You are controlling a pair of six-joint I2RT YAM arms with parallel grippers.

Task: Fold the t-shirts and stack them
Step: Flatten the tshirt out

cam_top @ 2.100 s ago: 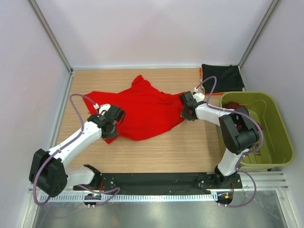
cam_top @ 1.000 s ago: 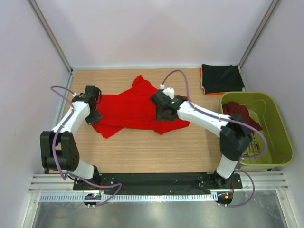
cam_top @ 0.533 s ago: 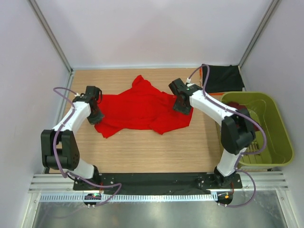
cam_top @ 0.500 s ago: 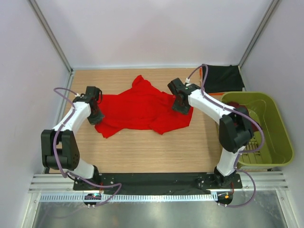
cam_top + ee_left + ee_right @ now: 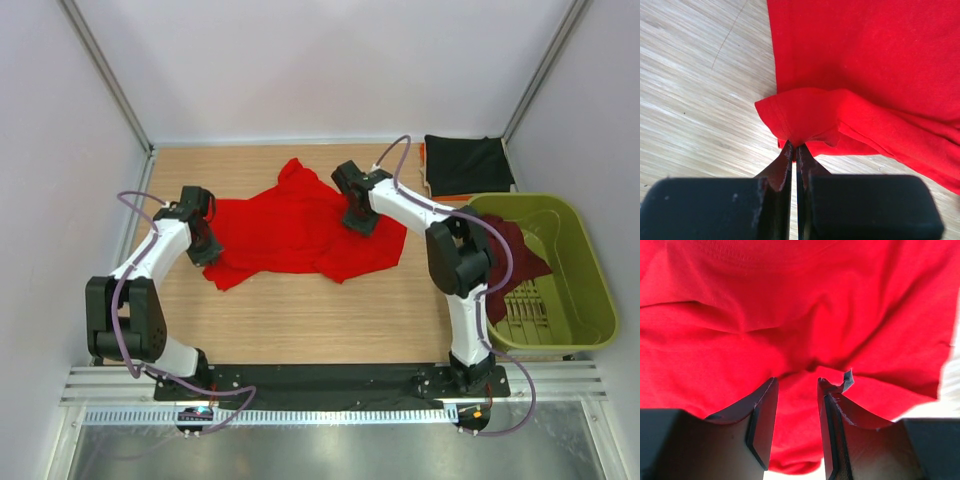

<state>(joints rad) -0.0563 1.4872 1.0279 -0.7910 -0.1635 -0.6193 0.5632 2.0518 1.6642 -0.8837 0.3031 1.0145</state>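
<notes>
A bright red t-shirt (image 5: pixel 295 230) lies spread and rumpled on the wooden table. My left gripper (image 5: pixel 207 250) is at its left edge; in the left wrist view the jaws (image 5: pixel 794 146) are shut on a pinched fold of the red t-shirt (image 5: pixel 865 60). My right gripper (image 5: pixel 362 223) is over the shirt's right part. In the right wrist view it (image 5: pixel 797 382) stands open just above the red t-shirt (image 5: pixel 790 315), with nothing clamped. A folded black t-shirt (image 5: pixel 468 165) lies at the back right. A dark maroon t-shirt (image 5: pixel 515 245) sits in the basket.
An olive-green plastic basket (image 5: pixel 585 300) stands at the right edge of the table (image 5: pixel 300 320). White walls and metal posts close in the back and both sides. The arm bases sit on a black rail at the near edge.
My right gripper swung right toward the shirt's right edge, then back left over it, its jaws opening partway. The left gripper keeps its hold and has moved left and a little lower.
</notes>
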